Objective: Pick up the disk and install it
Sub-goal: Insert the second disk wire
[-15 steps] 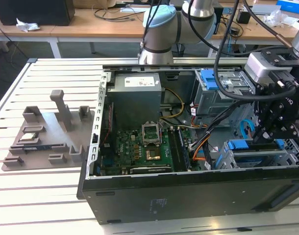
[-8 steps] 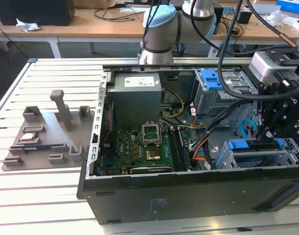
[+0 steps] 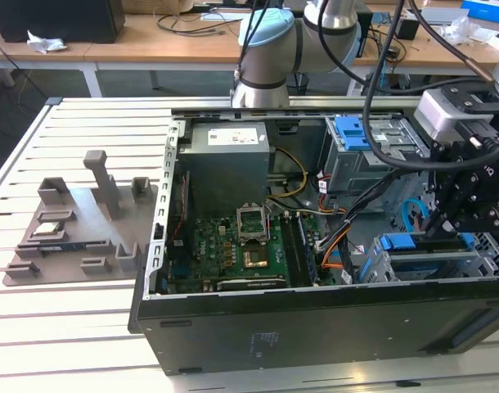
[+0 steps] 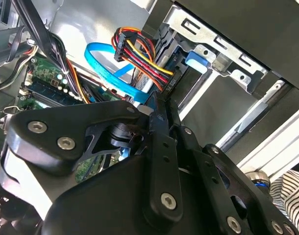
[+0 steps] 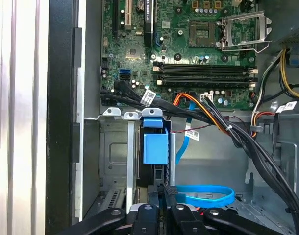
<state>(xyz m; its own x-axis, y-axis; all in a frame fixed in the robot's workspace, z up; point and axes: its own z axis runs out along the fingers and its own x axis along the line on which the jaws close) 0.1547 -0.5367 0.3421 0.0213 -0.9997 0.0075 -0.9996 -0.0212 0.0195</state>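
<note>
The disk point(image 5: 154, 147) sits on edge in a slot of the grey drive cage point(image 5: 112, 152) inside the open computer case, its blue end tab facing out. In the exterior view the blue tab of the disk point(image 3: 397, 242) shows on top of the cage point(image 3: 384, 266), at the case's near corner on that view's right. My gripper point(image 5: 168, 192) hangs just beside the disk's end, its two black fingers closed on something thin between them. In the second wrist view the gripper point(image 4: 161, 110) points toward the cage, with the blue tab of the disk point(image 4: 196, 58) beyond it.
A blue data cable point(image 5: 208, 196) and bundled power wires point(image 5: 218, 122) run close to the cage. The motherboard point(image 3: 233, 246) and power supply point(image 3: 229, 151) fill the case. A second cage with a blue bracket point(image 3: 352, 131) stands farther back. A grey fixture tray point(image 3: 78, 221) lies on the exterior view's left.
</note>
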